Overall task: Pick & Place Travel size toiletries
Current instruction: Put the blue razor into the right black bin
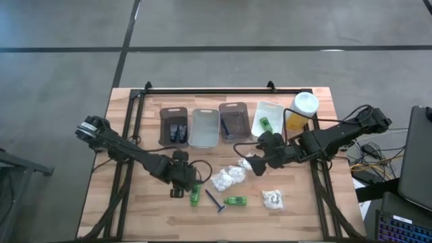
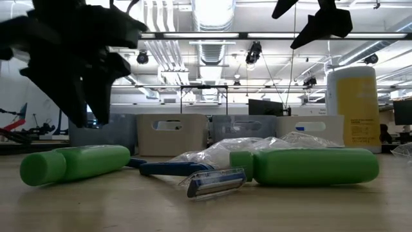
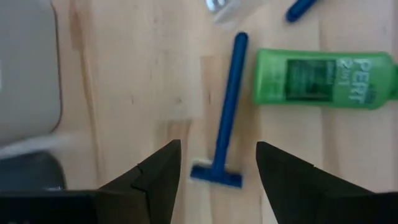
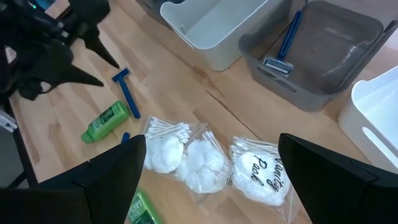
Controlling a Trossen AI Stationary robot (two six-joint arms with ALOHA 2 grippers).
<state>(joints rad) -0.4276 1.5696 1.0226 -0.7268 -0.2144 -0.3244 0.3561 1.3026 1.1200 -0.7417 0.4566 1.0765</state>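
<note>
Left tool [image 3: 217, 180]: fingers spread, hanging straddling the razor's head.
Razor [image 3: 225, 121]: lying flat on the table [image 3: 124, 81] beside a green bottle [image 3: 323, 79]; likely light, stiff, slim; handle looking easiest to pinch.
Right tool [image 4: 211, 180]: gaping wide, hovering over white sachets [image 4: 205, 158].

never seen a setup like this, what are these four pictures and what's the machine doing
It is one moment seen by four cameras: one above the table, one at table-top level, and one on each arm's wrist. Two dark robot arms work at a wooden table. The left gripper hangs with open fingers over a blue razor that lies beside a green bottle. The right gripper is open above white sachets. Neither holds anything. Four bins stand in a row at the back with a tall yellow bottle; one bin already holds a razor, another a green bottle.
</note>
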